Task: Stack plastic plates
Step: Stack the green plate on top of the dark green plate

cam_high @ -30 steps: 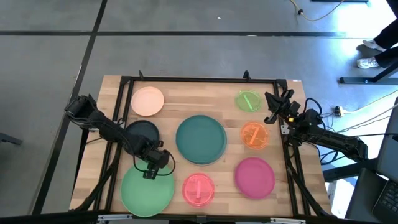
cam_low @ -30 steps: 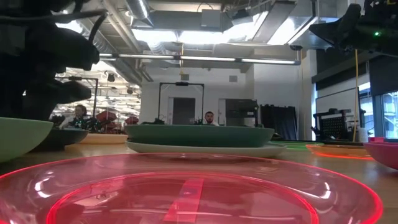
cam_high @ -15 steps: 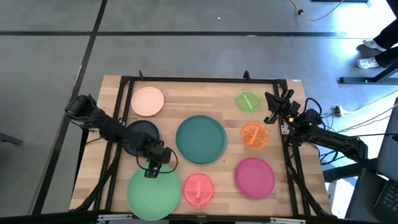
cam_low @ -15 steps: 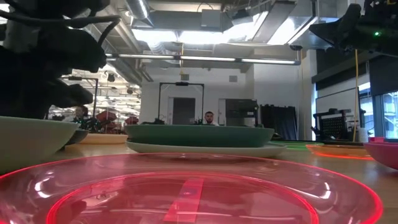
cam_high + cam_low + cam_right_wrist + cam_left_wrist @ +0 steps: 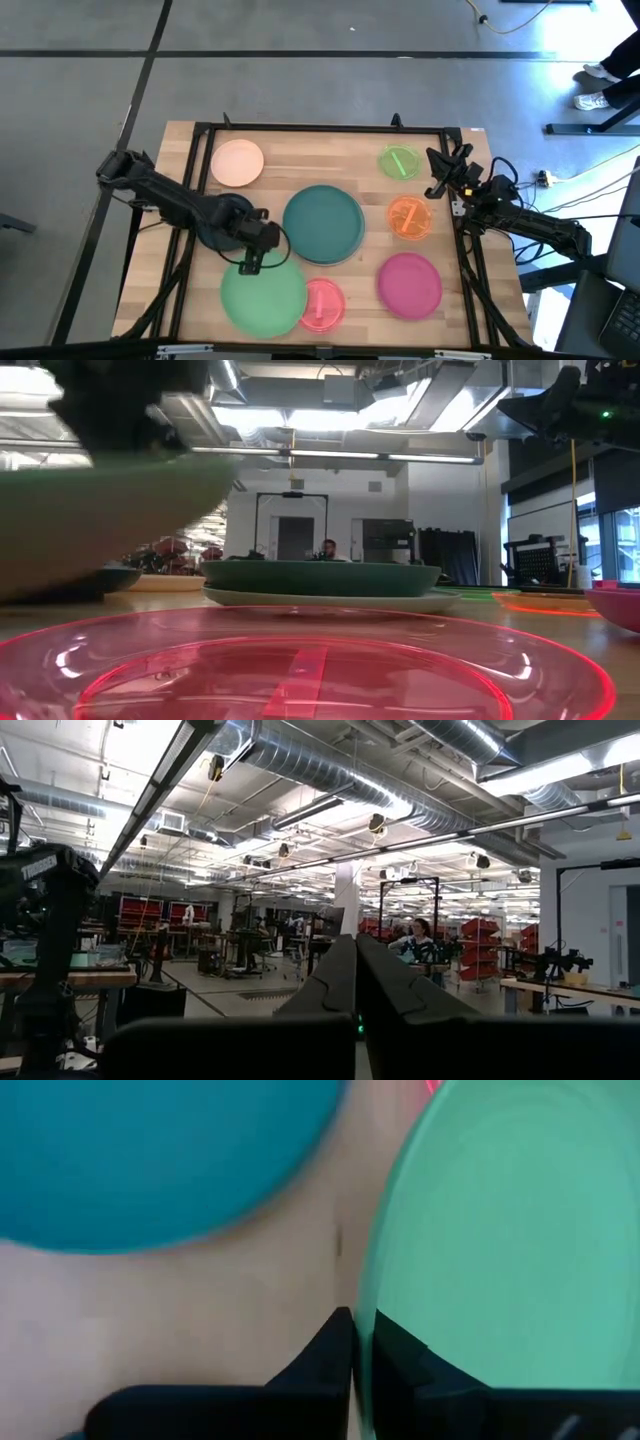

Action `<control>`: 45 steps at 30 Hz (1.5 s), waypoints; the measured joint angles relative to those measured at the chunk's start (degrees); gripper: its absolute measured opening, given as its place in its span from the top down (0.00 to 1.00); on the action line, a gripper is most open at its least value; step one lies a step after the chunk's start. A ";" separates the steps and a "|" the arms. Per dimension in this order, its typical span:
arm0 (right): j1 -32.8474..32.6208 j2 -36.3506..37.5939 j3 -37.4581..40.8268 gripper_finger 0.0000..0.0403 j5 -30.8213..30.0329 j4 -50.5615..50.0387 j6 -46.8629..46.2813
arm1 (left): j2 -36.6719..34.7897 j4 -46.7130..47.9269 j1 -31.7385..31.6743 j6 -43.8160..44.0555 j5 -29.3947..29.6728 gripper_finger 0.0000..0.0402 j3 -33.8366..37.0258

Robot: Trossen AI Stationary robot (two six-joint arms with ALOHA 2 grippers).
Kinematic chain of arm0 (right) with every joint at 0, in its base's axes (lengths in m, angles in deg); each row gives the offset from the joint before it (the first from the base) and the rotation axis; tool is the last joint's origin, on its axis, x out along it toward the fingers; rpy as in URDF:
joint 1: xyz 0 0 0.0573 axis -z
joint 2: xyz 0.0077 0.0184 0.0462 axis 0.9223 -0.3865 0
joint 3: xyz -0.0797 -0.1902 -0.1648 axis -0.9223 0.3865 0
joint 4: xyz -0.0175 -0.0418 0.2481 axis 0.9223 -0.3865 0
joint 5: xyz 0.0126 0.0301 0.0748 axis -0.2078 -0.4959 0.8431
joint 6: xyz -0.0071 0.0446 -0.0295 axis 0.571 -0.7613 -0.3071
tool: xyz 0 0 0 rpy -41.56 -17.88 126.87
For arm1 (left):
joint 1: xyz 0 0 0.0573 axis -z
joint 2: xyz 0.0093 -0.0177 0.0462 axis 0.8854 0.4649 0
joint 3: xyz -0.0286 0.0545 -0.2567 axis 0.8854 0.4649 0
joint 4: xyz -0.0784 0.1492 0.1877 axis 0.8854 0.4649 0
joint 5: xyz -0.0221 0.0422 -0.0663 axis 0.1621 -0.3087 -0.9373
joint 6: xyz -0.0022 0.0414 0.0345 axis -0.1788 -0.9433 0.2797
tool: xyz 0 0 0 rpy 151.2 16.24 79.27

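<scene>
My left gripper [image 5: 250, 264] is shut on the large light green plate [image 5: 263, 292], which hangs over the near-left table and overlaps the left edge of the small pink plate [image 5: 322, 304]. In the low view the green plate [image 5: 100, 510] floats above the table. The big teal plate [image 5: 323, 224] sits on a pale plate [image 5: 330, 600] at the centre. The dark plate [image 5: 226, 212] lies under my left arm. Peach [image 5: 237, 162], small green [image 5: 400, 161], orange [image 5: 408, 217] and magenta [image 5: 410, 283] plates lie flat. My right gripper [image 5: 438, 176] is shut and waits above the right edge. My left gripper pinches the green plate's far rim [image 5: 378, 1330] between its two fingers [image 5: 335, 1345], one on each face of the rim. It comes from above, slanting down from the table's left. The plate is lifted clear of the table and reaches toward the near edge.
A black frame [image 5: 320, 128] runs round the wooden table top. Bare wood lies along the far side between the peach and small green plates. People sit in the room beyond the table.
My left gripper has moved toward the table's right and up, carrying the green plate. The plate has risen off the table and shifted right, so its edge now covers the pink plate's left side. My right arm has kept still.
</scene>
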 joint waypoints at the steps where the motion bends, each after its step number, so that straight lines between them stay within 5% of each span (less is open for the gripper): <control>1: 0.02 0.00 0.00 0.99 0.00 -0.06 0.02 | -1.04 0.77 -0.10 -0.47 1.85 0.97 -1.03; 14: 0.00 0.00 0.00 0.99 -0.39 -0.04 0.00 | -8.79 -1.54 -6.39 -0.40 24.65 0.97 -5.99; 19: 0.00 0.00 0.00 0.99 -0.39 -0.06 0.02 | -8.31 -5.86 -11.61 -0.33 27.83 0.96 -5.99; 24: 0.01 0.00 0.00 0.99 -0.37 -0.16 0.00 | -6.16 -7.63 -17.61 -0.39 25.49 0.96 -5.99; 33: 0.00 0.00 0.00 0.99 -0.33 -0.19 0.00 | 0.64 -7.88 -27.53 -0.44 13.00 0.96 -5.99; 45: 0.01 0.00 0.00 0.99 -0.33 -0.46 0.02 | 9.27 -14.76 -31.89 -3.72 2.33 0.96 -5.99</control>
